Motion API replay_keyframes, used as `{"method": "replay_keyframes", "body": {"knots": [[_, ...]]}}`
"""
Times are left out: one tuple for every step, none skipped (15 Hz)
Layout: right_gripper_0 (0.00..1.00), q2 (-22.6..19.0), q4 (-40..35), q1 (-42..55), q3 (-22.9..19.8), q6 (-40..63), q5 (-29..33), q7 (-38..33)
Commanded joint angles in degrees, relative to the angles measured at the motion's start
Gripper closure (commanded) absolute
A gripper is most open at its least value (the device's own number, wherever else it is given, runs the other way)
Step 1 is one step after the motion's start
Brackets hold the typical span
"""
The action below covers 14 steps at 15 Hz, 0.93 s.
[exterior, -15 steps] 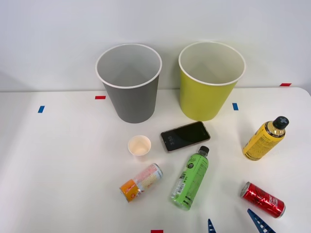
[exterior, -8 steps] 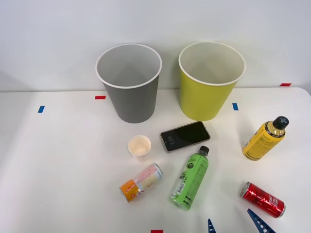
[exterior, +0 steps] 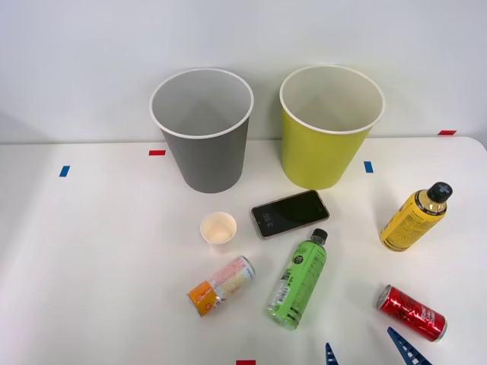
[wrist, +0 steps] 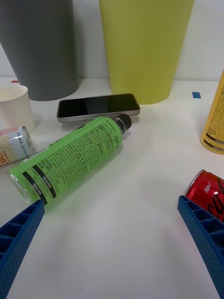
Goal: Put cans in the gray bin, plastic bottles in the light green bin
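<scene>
Nothing is moving between the earlier front pictures and this one: every item on the white table (exterior: 91,251) is lying exactly where it was, and the right gripper (exterior: 365,351) is still hovering low at the table's near edge with its blue fingers (wrist: 18,233) spread wide and holding nothing. That stillness suggests the sorting is not yet starting, since both bins are showing only their white insides.

At the table's far edge, the gray bin (exterior: 202,129) is standing to the left of the light green bin (exterior: 330,125), both upright. A dark phone (exterior: 290,213) is lying just in front of the light green bin, and a small paper cup (exterior: 218,228) is sitting near the middle; neither belongs to the job.

Toward the near edge, the green bottle (exterior: 297,281) is lying on its side with its black cap pointing at the phone, close to it but apart. The orange and pink can (exterior: 221,285) is lying just beside it on the left. Near the right edge, the yellow bottle (exterior: 415,217) is standing upright, and the red can (exterior: 412,312) is resting by the near right corner.

In the wrist view the green bottle (wrist: 70,159) is lying between and just ahead of the open fingers, so it is probably the likeliest first pick, bound for the light green bin.
</scene>
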Motion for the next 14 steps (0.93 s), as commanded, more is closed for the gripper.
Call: {"method": "replay_keyframes", "body": {"knots": [[0.00, 0.00, 0.00, 0.00, 0.00, 0.00, 0.00, 0.00], [0.00, 0.00, 0.00, 0.00, 0.00, 0.00, 0.00, 0.00], [0.00, 0.00, 0.00, 0.00, 0.00, 0.00, 0.00, 0.00], [0.00, 0.00, 0.00, 0.00, 0.00, 0.00, 0.00, 0.00], [0.00, 0.00, 0.00, 0.00, 0.00, 0.00, 0.00, 0.00], [0.00, 0.00, 0.00, 0.00, 0.00, 0.00, 0.00, 0.00], [0.00, 0.00, 0.00, 0.00, 0.00, 0.00, 0.00, 0.00], [0.00, 0.00, 0.00, 0.00, 0.00, 0.00, 0.00, 0.00], [0.00, 0.00, 0.00, 0.00, 0.00, 0.00, 0.00, 0.00], [0.00, 0.00, 0.00, 0.00, 0.00, 0.00, 0.00, 0.00], [0.00, 0.00, 0.00, 0.00, 0.00, 0.00, 0.00, 0.00], [0.00, 0.00, 0.00, 0.00, 0.00, 0.00, 0.00, 0.00], [0.00, 0.00, 0.00, 0.00, 0.00, 0.00, 0.00, 0.00], [0.00, 0.00, 0.00, 0.00, 0.00, 0.00, 0.00, 0.00]]}}
